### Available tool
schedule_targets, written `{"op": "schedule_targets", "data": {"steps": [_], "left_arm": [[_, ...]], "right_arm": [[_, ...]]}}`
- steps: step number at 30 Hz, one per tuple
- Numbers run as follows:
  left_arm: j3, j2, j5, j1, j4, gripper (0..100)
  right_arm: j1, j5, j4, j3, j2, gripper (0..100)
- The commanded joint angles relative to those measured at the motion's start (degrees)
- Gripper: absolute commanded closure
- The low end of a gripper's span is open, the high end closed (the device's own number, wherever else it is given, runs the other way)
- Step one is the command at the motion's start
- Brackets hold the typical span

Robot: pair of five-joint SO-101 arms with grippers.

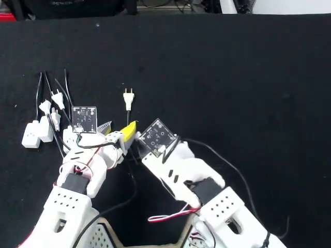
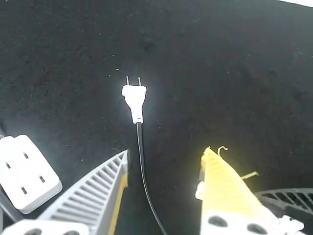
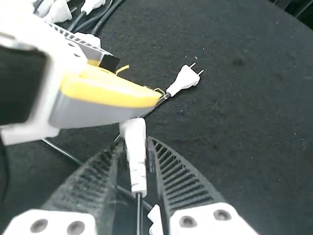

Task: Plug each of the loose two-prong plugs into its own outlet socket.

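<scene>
In the high view a loose plug point(image 1: 128, 98) is seen lying on the black table point(image 1: 232, 77) a little left of the frame's centre, its prongs pointed toward the top edge. The left gripper point(image 2: 166, 152) is held partly open just below that plug, with nothing grasped. In the left wrist view the plug's cable point(image 2: 143, 166) is shown running down the frame between the grey finger point(image 2: 93, 191) and the yellow finger point(image 2: 225, 191), gripped by neither. The right gripper point(image 3: 134, 142) is placed just beside the left one. Its two dark fingers point(image 3: 181, 181) are drawn in narrowly on a second plug point(image 3: 135, 156), whose white body is pinched between them at the lower centre of the right wrist view. The front end of that plug is covered there by the yellow finger. White outlet sockets point(image 1: 31, 137) are grouped at the left edge of the high view, and further plugs point(image 1: 57, 98) with black cables are seen just above them.
</scene>
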Motion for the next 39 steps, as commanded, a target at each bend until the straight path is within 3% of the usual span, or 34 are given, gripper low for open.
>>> {"op": "schedule_targets", "data": {"steps": [1,12,16,26,31,39], "left_arm": [[0.4,0.3,-0.3,0.7,0.0,77],[-1.2,0.2,-0.3,-0.6,0.4,77],[-2.7,0.2,-0.2,-4.8,0.4,77],[-0.8,0.3,5.1,-9.5,0.1,77],[0.0,0.3,4.9,-9.6,0.5,77],[4.1,0.3,4.9,-9.2,0.5,77]], "right_arm": [[2.2,-0.6,1.4,-0.7,-5.6,98.8],[4.1,-0.1,2.3,1.3,-6.1,98.8],[11.2,0.3,9.0,-0.3,-6.1,98.8],[17.8,1.5,25.9,-14.4,-5.0,98.8],[18.2,1.8,39.5,-28.3,6.7,98.8],[18.2,-1.9,53.5,-52.0,37.9,98.8]]}}
